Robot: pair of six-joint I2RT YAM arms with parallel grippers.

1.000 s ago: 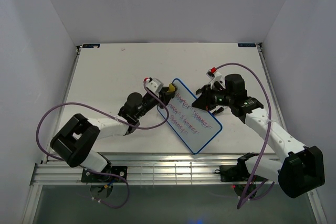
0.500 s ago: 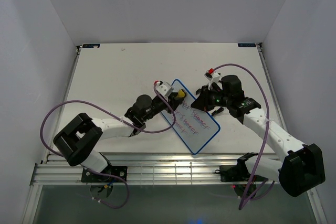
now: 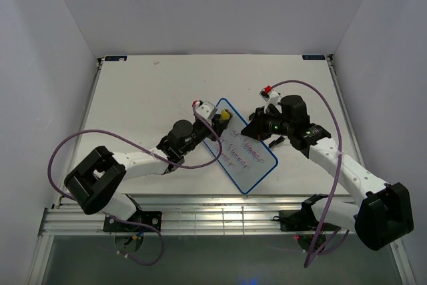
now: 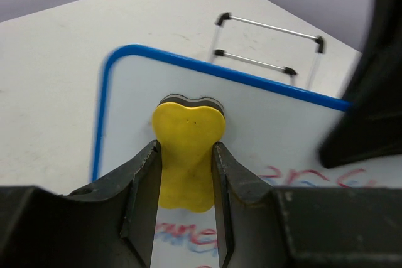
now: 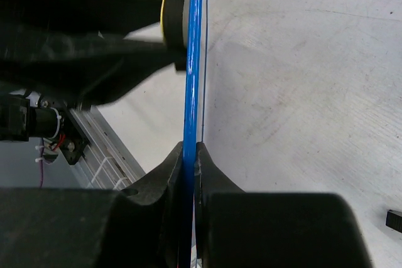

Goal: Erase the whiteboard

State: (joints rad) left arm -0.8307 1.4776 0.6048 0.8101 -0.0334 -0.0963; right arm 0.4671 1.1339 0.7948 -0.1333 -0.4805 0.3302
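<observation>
Currently, your right gripper holds the whiteboard (image 3: 248, 158) up above the table, set diagonally near its centre between the two arms. It is tilted. Your right gripper (image 5: 190, 155) has its fingers almost together, pinching the board's thin blue rim. Your left gripper (image 4: 186, 155) has its fingers (image 4: 141, 180) narrowly parted and clamped on a yellow sponge (image 4: 188, 120), which presses against the board face near a rounded corner. Red-purple handwriting crosses the middle and near part of the board but is too blurred to read. The patch around the sponge is bare white.
</observation>
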